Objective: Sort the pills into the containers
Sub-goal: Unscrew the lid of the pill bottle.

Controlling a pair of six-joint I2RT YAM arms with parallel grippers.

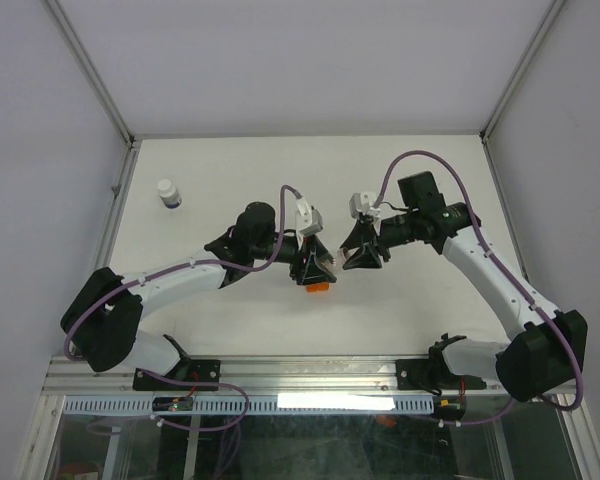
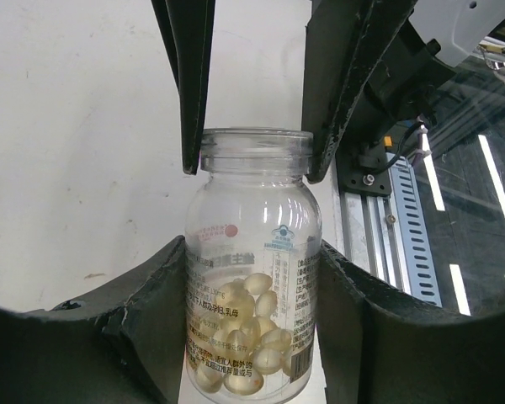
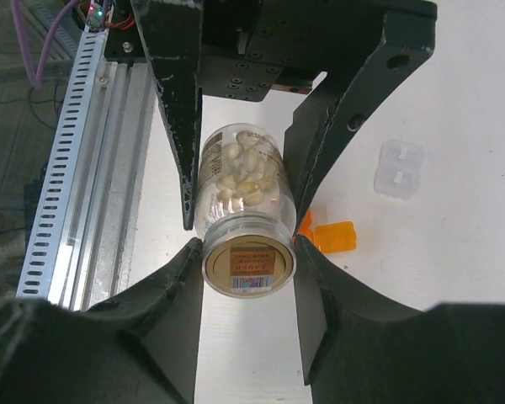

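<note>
Left wrist | left claw (image 2: 251, 303) clamps clear vial (image 2: 254, 219) | right claw (image 3: 248, 265) rings its neck, grip unclear | you're likely opening it; next, tip pills (image 2: 252, 337) out carefully.

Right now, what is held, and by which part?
The clear bottle, gripped round its body by the left end effector; the right end effector flanks its neck, grip unclear.

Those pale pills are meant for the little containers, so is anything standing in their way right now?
Yes: the pale yellow pills sit walled inside the clear plastic bottle held by the left pincer, and the right pincer brackets its neck. The stubby translucent orange cup lies beside, on the table.
</note>
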